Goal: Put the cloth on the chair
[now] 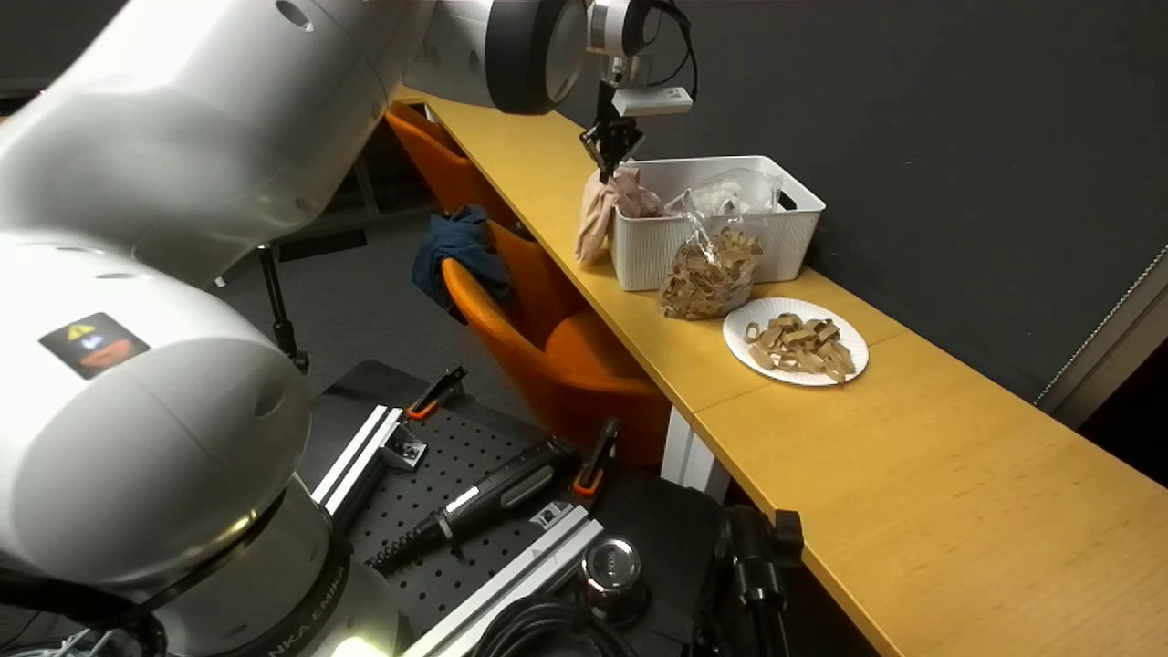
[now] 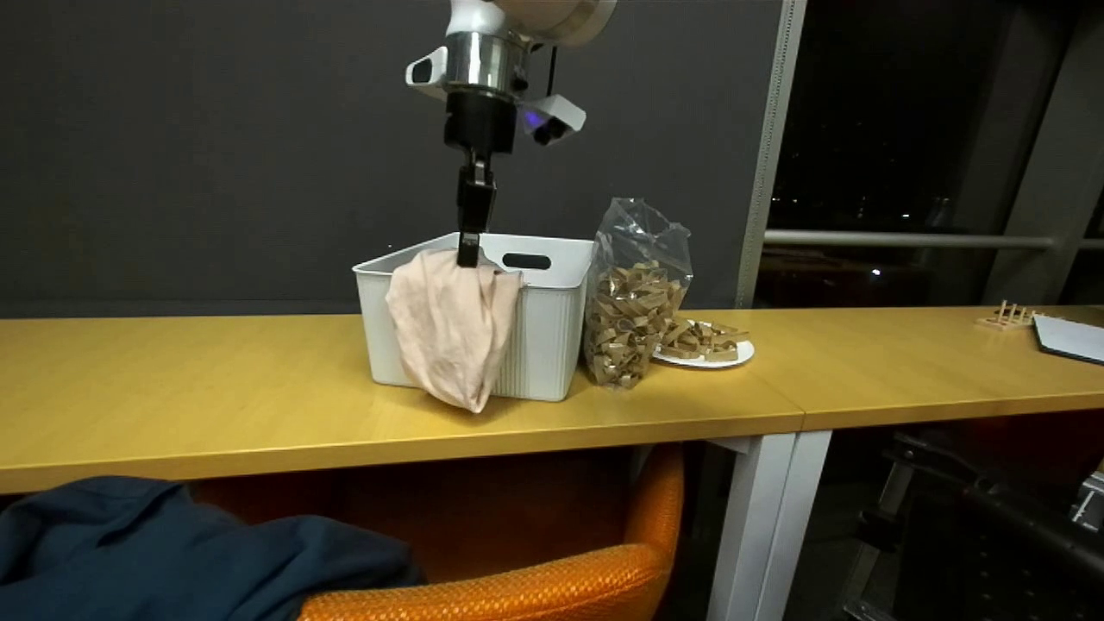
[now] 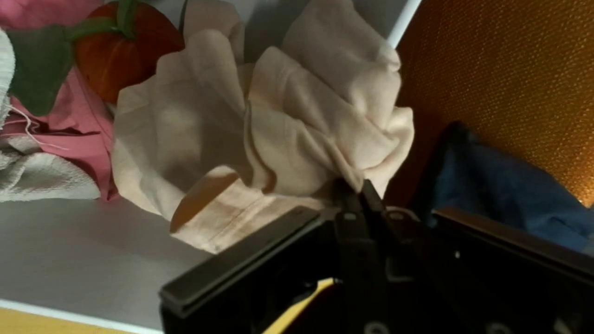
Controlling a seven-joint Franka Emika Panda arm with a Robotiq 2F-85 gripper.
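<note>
The claw (image 3: 356, 188) pinches a pale pink cloth (image 2: 453, 328) hanging partly outside the white bin (image 2: 543, 345); whether its lower end touches the tabletop (image 2: 216, 379) is unclear.

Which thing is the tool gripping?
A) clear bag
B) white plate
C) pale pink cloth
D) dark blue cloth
C: in the wrist view the tool is closed on a fold of the pale pink cloth, part of which hangs down outside the white bin in an exterior view.
</note>
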